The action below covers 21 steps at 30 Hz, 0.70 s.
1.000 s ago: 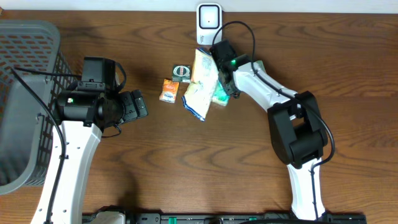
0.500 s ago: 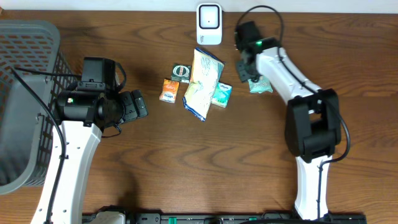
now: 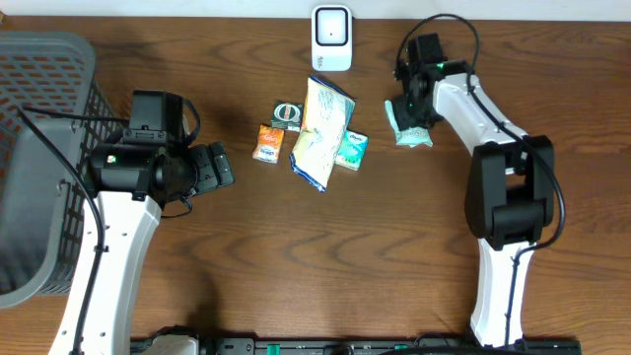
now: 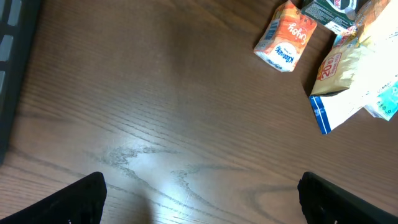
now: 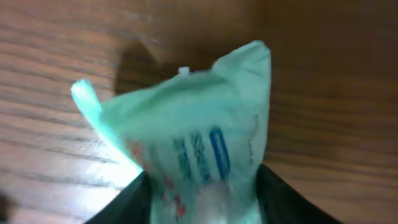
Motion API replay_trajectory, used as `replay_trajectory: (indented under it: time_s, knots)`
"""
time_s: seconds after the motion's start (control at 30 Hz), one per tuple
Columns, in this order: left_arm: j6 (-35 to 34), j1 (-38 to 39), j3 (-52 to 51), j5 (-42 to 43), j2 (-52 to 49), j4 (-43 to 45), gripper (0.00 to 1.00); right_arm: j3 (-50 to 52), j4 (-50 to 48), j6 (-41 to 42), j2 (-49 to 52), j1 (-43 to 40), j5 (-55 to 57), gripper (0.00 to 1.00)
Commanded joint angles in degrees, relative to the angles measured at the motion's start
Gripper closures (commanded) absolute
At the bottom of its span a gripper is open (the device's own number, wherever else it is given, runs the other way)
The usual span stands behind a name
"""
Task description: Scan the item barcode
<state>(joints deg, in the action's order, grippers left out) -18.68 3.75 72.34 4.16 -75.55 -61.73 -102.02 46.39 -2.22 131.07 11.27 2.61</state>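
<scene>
One blurry green packet (base unseen)

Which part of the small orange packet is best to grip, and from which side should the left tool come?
Probably across its two long edges, near the middle, coming from above. The orange packet lies flat and is narrow that way. The large bag sits close on one side, so the open left tool should descend carefully.

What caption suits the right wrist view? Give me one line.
Right fingers grip a mint-green packet, wooden table behind.
</scene>
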Motion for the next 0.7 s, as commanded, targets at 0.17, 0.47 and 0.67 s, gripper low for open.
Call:
replay_trajectory:
  time_s: [0.17, 0.47, 0.67]
  knots:
    - [-0.5, -0.31, 0.04, -0.17, 0.0, -0.31, 0.02, 0.61, -0.79, 0.96, 1.53, 1.16, -1.49, 0.99]
    - [-0.5, -0.31, 0.04, -0.17, 0.0, -0.31, 0.02, -7.91, -7.43, 3.04, -0.31, 1.68, -5.79, 0.99]
    - [-0.5, -0.31, 0.04, -0.15, 0.0, -0.31, 0.02, -8.52, -25.86, 3.06, -0.24, 3.61, -11.15, 0.99]
